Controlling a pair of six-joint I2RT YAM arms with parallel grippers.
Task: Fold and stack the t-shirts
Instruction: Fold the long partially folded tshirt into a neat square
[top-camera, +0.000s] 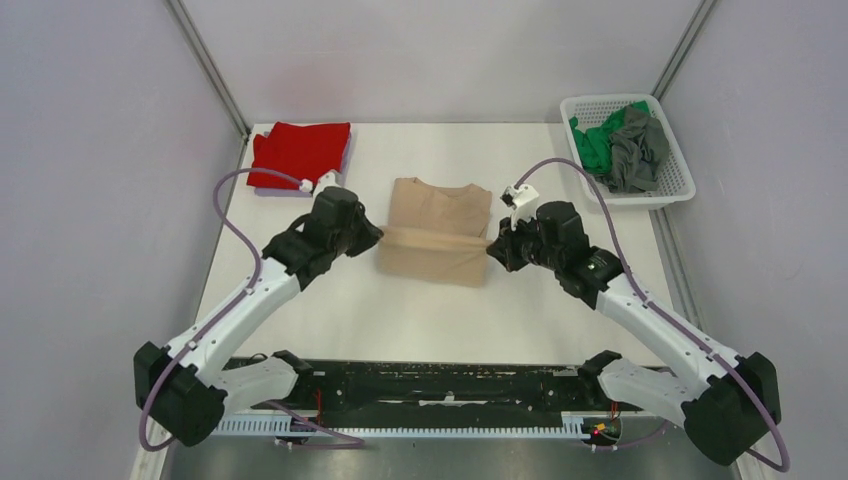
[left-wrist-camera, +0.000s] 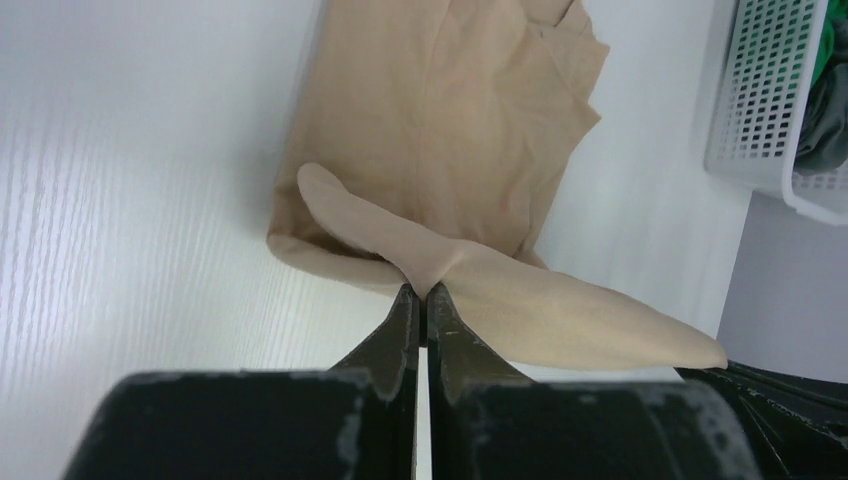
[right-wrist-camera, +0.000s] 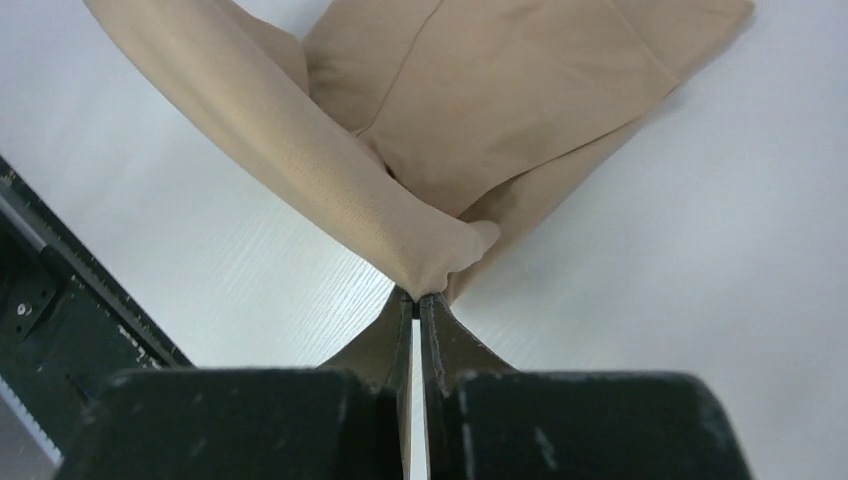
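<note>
Table: I see a white rectangular tabletop (top-camera: 330, 330) with grey walls on three sides. Both arm bases sit at its near edge.
Beige shirt: the large tan cloth t-shirt (top-camera: 437, 215) lies at the middle of the table, collar toward the far edge. Its sides look folded inward, giving a narrow, roughly rectangular shape.
Beige shirt, shape: a band of cloth is lifted off the table and stretched crosswise as a ridge between the two grippers. The far part lies flat, and the near part drapes down toward the near edge.
Basket: a white plastic mesh basket (top-camera: 668, 196) stands at the far right corner, well apart from the beige shirt.
Red shirt: a folded red cloth t-shirt (top-camera: 300, 150) sits at the far left corner, with a pale purple edge showing beneath it.
Basket contents: a crumpled grey cloth shirt (top-camera: 640, 150) and a green cloth shirt (top-camera: 597, 140) are heaped together inside.
Left gripper: my left gripper (left-wrist-camera: 420, 290) is pinched on the beige shirt's left edge, jaws nearly together with cloth bunched between them.
Right gripper: my right gripper (right-wrist-camera: 415, 295) is clamped the same way on the right edge.
Obstructions: nothing lies between the beige shirt and the red shirt.
</note>
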